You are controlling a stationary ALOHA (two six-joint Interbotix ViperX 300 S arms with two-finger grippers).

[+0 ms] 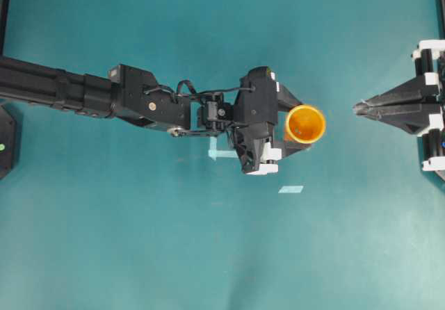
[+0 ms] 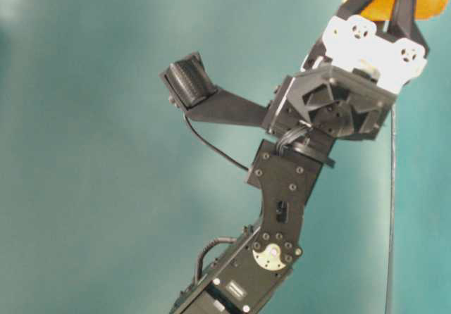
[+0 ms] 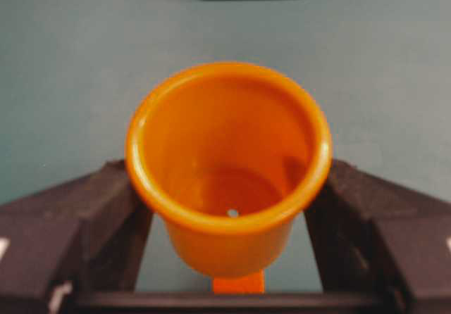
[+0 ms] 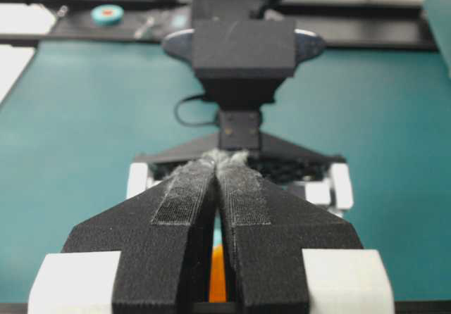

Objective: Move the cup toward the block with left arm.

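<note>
The orange-yellow cup (image 1: pixel 306 124) stands upright with its mouth up between the black fingers of my left gripper (image 1: pixel 302 125). In the left wrist view both fingers (image 3: pixel 106 208) press against the sides of the cup (image 3: pixel 229 166). A small flat orange piece, the block (image 3: pixel 238 284), shows just below the cup's base, close to the gripper's palm. Only an orange edge of the cup (image 2: pixel 431 4) shows above the wrist in the table-level view. My right gripper (image 1: pixel 357 107) is shut and points left at the cup from a short gap away.
A pale tape square outline (image 1: pixel 222 153) lies partly under the left wrist. A pale tape strip (image 1: pixel 290 189) lies on the teal table (image 1: pixel 208 254) in front of the gripper. The left arm (image 1: pixel 83 91) stretches in from the left edge.
</note>
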